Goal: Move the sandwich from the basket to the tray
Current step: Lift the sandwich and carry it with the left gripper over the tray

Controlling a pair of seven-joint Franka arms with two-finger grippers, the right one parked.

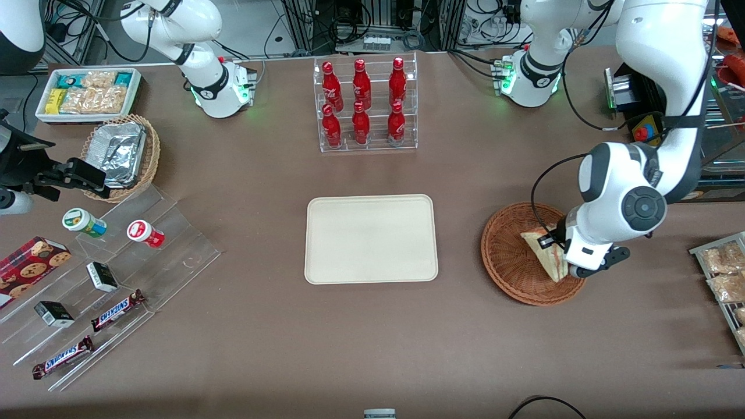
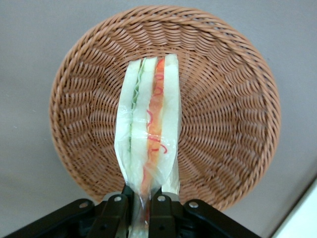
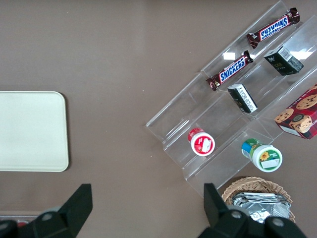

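The sandwich (image 1: pixel 546 256), a white-bread wedge in clear wrap with red and green filling, is over the reddish-brown wicker basket (image 1: pixel 507 265) at the working arm's end of the table. My left gripper (image 1: pixel 557 251) is above the basket and shut on the sandwich's wrapped end. In the left wrist view the fingers (image 2: pixel 115 210) pinch the sandwich (image 2: pixel 148 114) with its cut edge toward the camera and the basket (image 2: pixel 228 99) beneath it. Whether it still touches the basket I cannot tell. The cream-white tray (image 1: pixel 371 238) lies at the table's middle, beside the basket, and also shows in the right wrist view (image 3: pixel 29 131).
A clear rack of red bottles (image 1: pixel 365 105) stands farther from the front camera than the tray. A wire rack of snack packets (image 1: pixel 724 273) sits near the basket at the table's edge. A clear stepped shelf with snacks (image 1: pixel 105 279), a tan basket of foil containers (image 1: pixel 122 154) and a white snack box (image 1: pixel 87 93) lie toward the parked arm's end.
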